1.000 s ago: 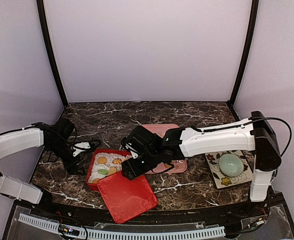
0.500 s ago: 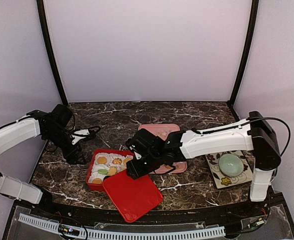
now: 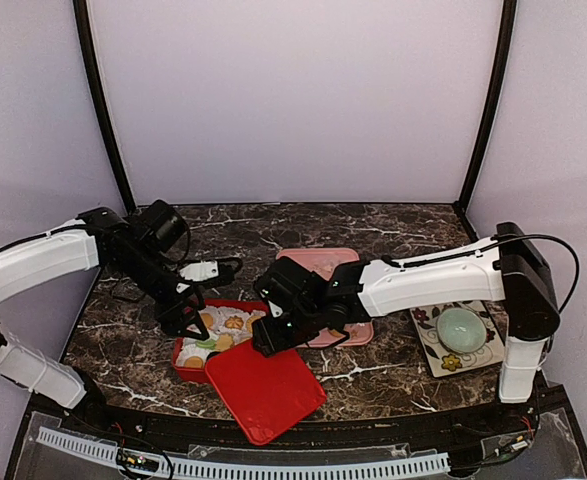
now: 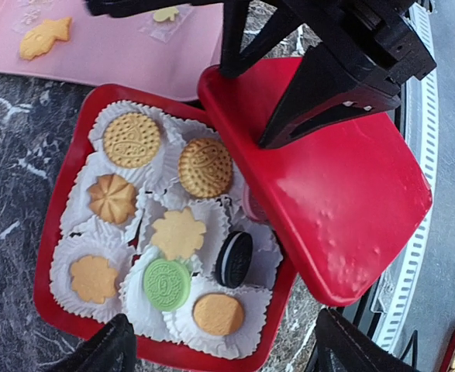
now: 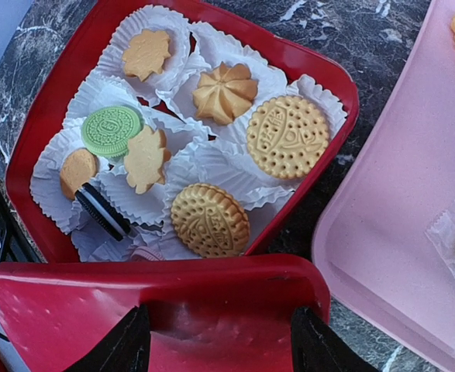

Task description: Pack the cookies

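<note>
Left pincer [image 4: 227, 350] is wide open and empty, hanging right over the red box [image 4: 53, 232]. The cookies [image 4: 204, 167] sit directly below it in paper cups [image 4: 252, 308]. Right pincer [image 5: 223, 345] straddles the edge of the red lid [image 4: 343, 194], which tilts over the box side nearest it; clamped or just touching, can't tell. More cookies lie on the pink tray [image 4: 118, 54] beside the right pincer, not yet boxed.

Risks:
- Lid drops skewed and crushes the black cookie [image 4: 233, 258] standing on edge.
- Lid slips if the grip is shallow.
- Both pincers crowd the box and may collide.
</note>
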